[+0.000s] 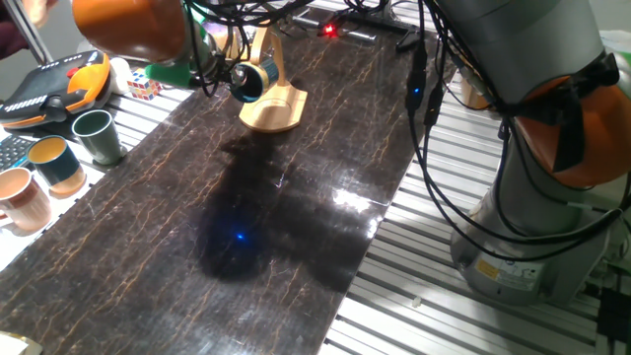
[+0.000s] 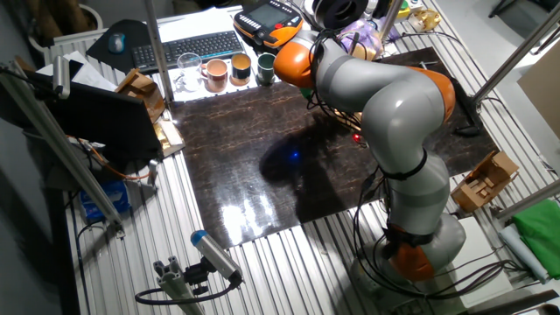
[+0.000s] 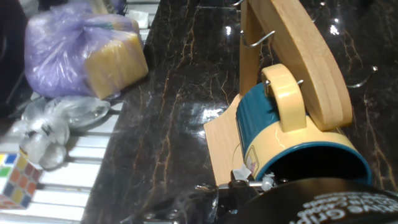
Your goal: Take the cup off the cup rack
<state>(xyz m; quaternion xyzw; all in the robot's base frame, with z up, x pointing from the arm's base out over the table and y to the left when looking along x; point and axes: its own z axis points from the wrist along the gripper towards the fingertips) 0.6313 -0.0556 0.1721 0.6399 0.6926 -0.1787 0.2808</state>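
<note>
I see the cup (image 3: 273,127) hanging on the cup rack (image 3: 305,56), its cream handle hooked over a metal peg on the upright board and its teal mouth turned toward my hand camera. From one fixed view the cup (image 1: 247,80) sits just in front of the rack's post, above the rack's (image 1: 272,106) rounded wooden base, which rests on the dark marble-patterned table (image 1: 276,217).

My tool (image 3: 249,183) is right under the cup's rim in the hand view; only dark housing and a bit of metal show there, so I cannot tell whether its fingers are spread or pressed together.

Left of the rack, off the table's edge, I see a lilac bag with a yellow block (image 3: 84,53) and a puzzle cube (image 3: 17,180). Farther left of the rack, from one fixed view, stand a dark green mug (image 1: 97,135), a teal mug with tan inside (image 1: 56,164) and a pink mug (image 1: 22,199).
</note>
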